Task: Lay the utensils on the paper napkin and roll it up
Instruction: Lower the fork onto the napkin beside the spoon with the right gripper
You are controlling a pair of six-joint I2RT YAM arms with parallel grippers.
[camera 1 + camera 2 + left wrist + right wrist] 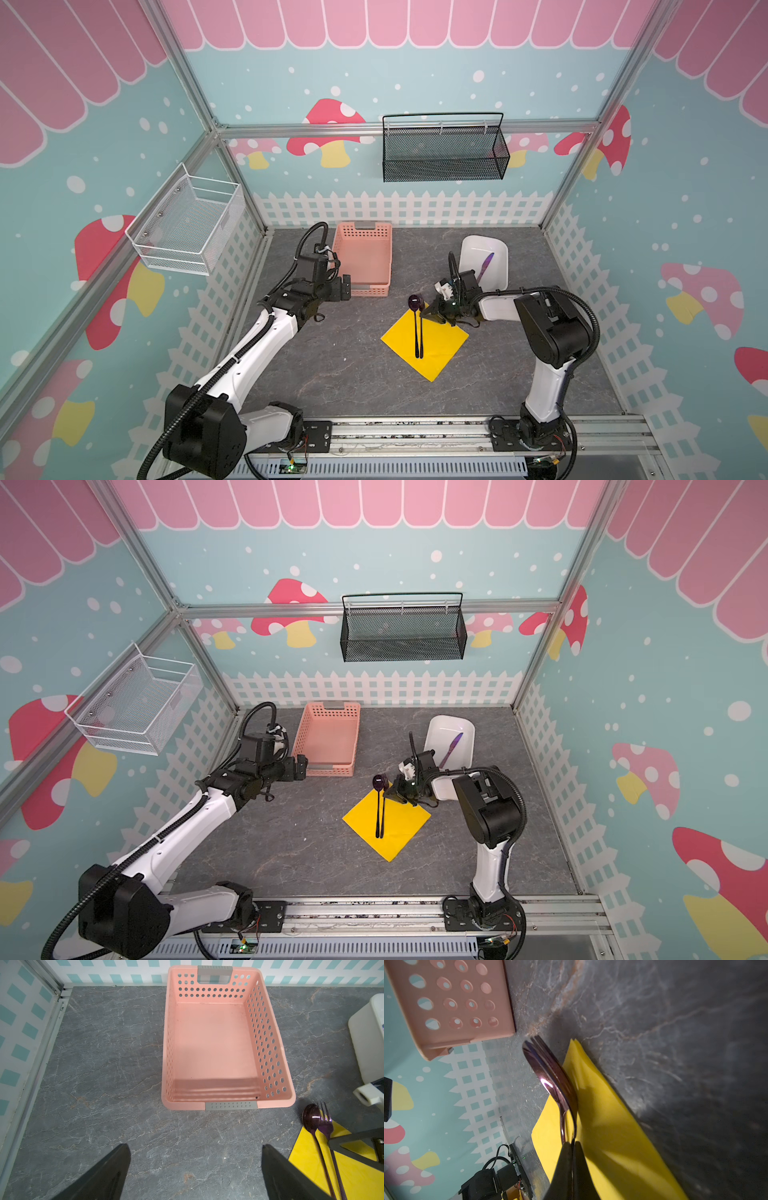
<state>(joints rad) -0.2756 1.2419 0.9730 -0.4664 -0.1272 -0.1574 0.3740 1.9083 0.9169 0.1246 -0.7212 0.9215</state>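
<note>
**A:** Where is the napkin?

**B:** The yellow napkin [442, 347] lies flat on the grey table [332, 374]. It sits just right of centre in both top views, turned like a diamond.

**A:** And the 3 pieces that go on it?

**B:** 2 are there. The spoon [310, 1120] and the fork [326, 1126] lie close side by side. Their handles run down across the napkin, and their heads stick past its upper corner onto the table. The knife [485, 267] is well apart, in the white bowl [478, 249] toward the upper right.

**A:** What about the right gripper?

**B:** The right gripper [572, 1145] is clenched on the fork's thin handle, just behind the head, low over the napkin. I cannot tell whether the fork is lifted off the paper.

**A:** And the left?

**B:** The left gripper [344, 286] hangs released, jaws spread wide, grasping nothing. It is left of centre, just beside the near left corner of the pink basket [363, 266].
</note>
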